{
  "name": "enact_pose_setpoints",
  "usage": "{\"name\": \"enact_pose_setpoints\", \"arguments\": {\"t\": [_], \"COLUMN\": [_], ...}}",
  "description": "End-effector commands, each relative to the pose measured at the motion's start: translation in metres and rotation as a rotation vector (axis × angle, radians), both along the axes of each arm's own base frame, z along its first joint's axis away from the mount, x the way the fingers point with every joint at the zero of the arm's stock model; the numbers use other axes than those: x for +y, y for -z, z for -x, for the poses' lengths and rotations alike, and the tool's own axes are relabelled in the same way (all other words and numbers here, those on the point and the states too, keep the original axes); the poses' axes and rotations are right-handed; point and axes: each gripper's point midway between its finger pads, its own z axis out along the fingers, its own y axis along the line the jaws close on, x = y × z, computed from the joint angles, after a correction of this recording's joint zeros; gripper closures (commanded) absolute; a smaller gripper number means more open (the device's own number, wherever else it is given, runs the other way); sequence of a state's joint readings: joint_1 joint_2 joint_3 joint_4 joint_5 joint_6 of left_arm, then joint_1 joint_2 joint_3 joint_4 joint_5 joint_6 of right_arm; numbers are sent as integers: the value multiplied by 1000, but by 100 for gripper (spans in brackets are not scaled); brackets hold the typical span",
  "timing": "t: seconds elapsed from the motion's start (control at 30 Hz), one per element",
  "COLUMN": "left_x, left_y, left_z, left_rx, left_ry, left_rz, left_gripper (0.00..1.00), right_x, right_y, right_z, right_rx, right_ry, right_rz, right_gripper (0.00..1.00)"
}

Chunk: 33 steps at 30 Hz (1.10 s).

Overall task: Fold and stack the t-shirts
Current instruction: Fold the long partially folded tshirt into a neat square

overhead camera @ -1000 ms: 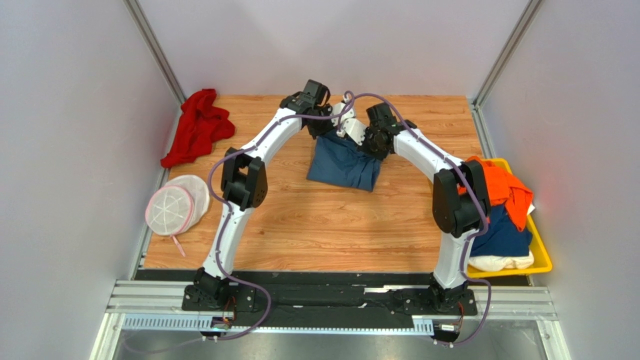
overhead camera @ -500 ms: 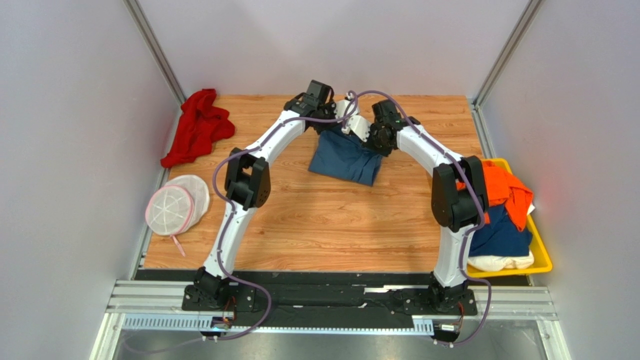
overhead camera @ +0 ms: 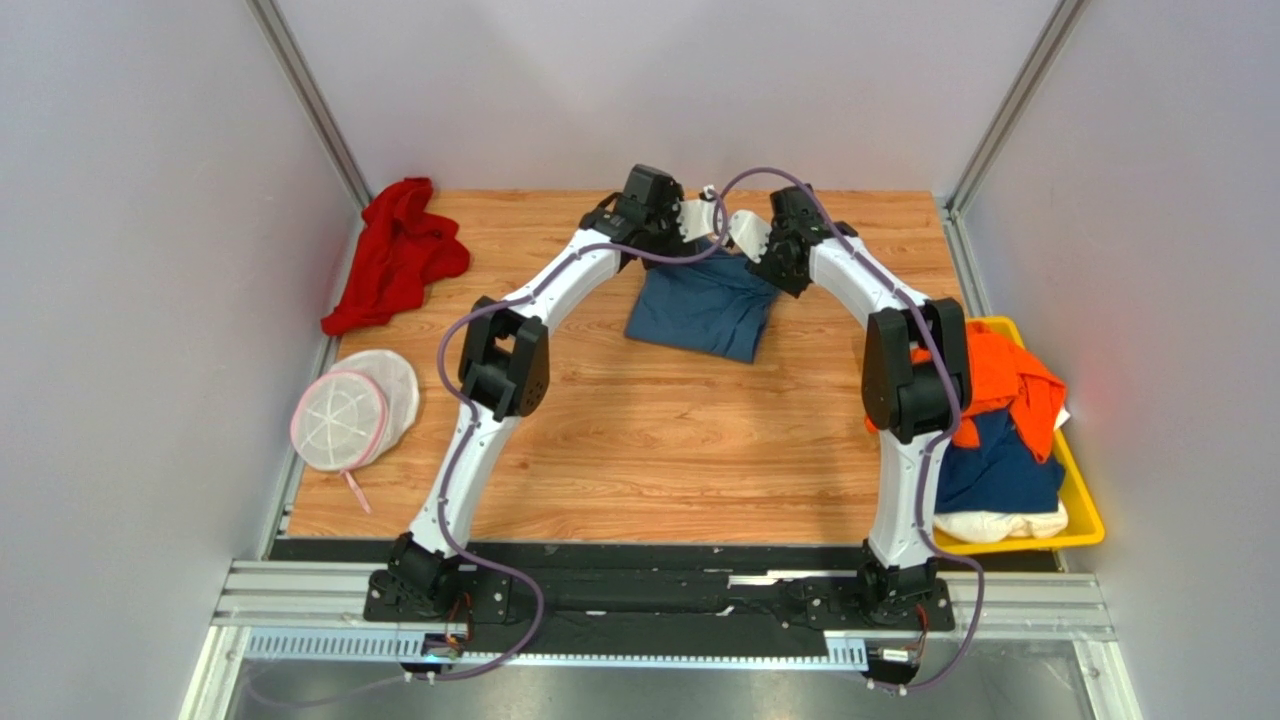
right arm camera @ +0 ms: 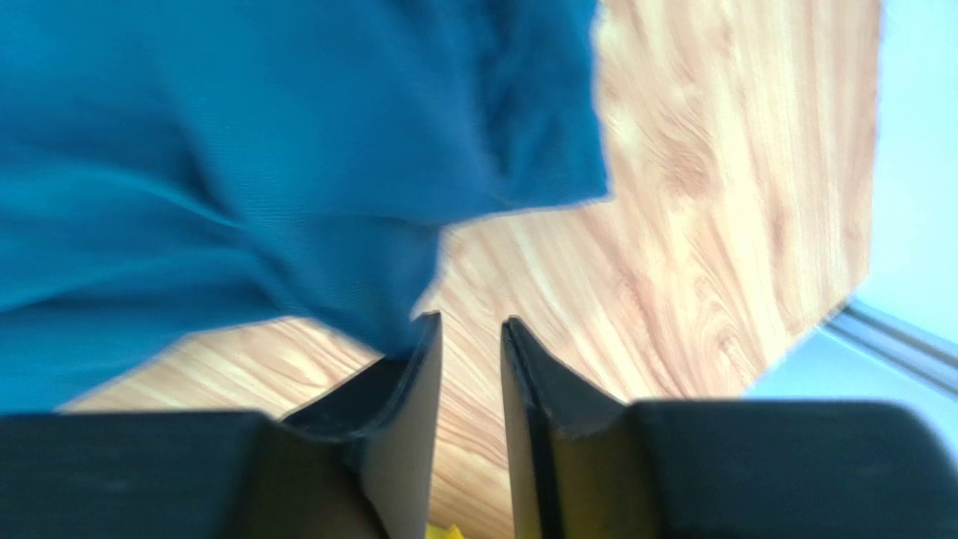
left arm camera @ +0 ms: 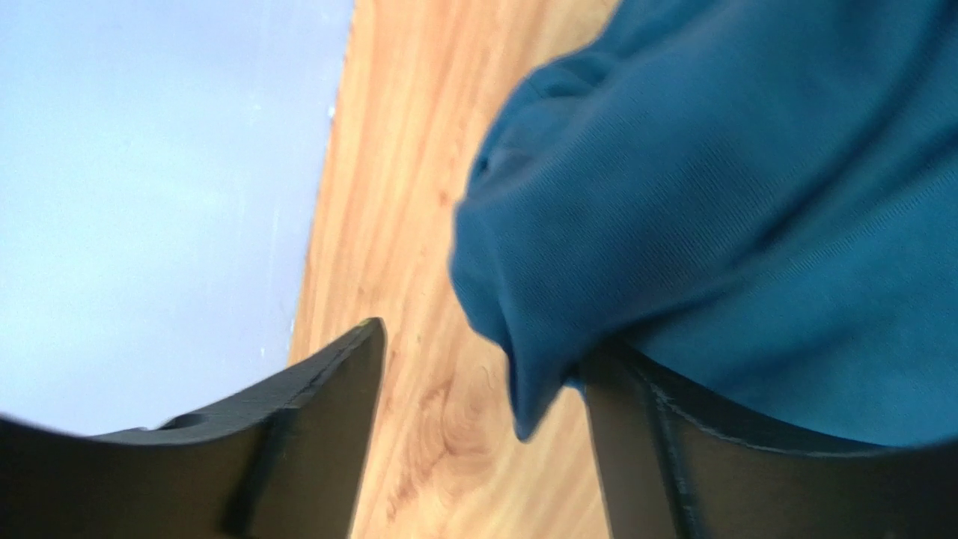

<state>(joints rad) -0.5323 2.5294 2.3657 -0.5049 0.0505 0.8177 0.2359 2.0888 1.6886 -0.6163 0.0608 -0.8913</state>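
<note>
From where I stand, both arms stretch to the far middle of the wooden table. Their wrists nearly meet over the far edge of the slate-blue t-shirt, which lies as a folded, roughly square bundle on the boards. The left gripper has its jaws spread wide. A fold of blue cloth drapes over one finger, its tip hanging into the gap, but the other finger stands well apart, so nothing is clamped. The right gripper shows only a slim gap with bare wood visible through it and the shirt's edge just beside one finger, so it holds nothing either. I judge a fold is being finished here: the far edge is just being let go above the table, which would explain both hands being slack at that one edge. The yellow bin at the near right holds the orange t-shirt, a navy one and a cream one, probably waiting their turn. A red garment lies crumpled at the far left, with the mesh disc nearer, both well apart from the work
</note>
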Motion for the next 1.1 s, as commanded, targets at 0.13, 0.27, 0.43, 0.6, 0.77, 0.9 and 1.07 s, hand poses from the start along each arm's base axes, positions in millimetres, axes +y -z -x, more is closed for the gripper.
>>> {"name": "enact_pose_setpoints", "arguments": {"t": [0.13, 0.27, 0.43, 0.6, 0.77, 0.9, 1.07], "left_x": [-16, -11, -9, -10, -10, -9, 9], "left_y": [-34, -49, -63, -70, -78, -82, -92], "left_z": [-30, -43, -46, -40, -31, -21, -15], "left_rx": [-207, -287, -318, -302, -266, -211, -156], "left_ry": [-55, -118, -155, -158, -154, -160, -192], "left_rz": [45, 62, 96, 109, 137, 178, 232], "left_gripper": [10, 8, 6, 6, 6, 5, 5], "right_x": [3, 4, 4, 16, 33, 48, 56], "right_y": [-48, -55, -68, -81, -101, -100, -85], "right_z": [-54, -52, -37, -12, 5, 12, 8], "right_rx": [-212, -222, -232, -204, -182, -142, -103], "right_ry": [105, 130, 166, 182, 170, 135, 132], "right_rz": [-61, -83, -108, -194, -291, -353, -380], "right_gripper": [61, 60, 59, 58, 55, 37, 35]}}
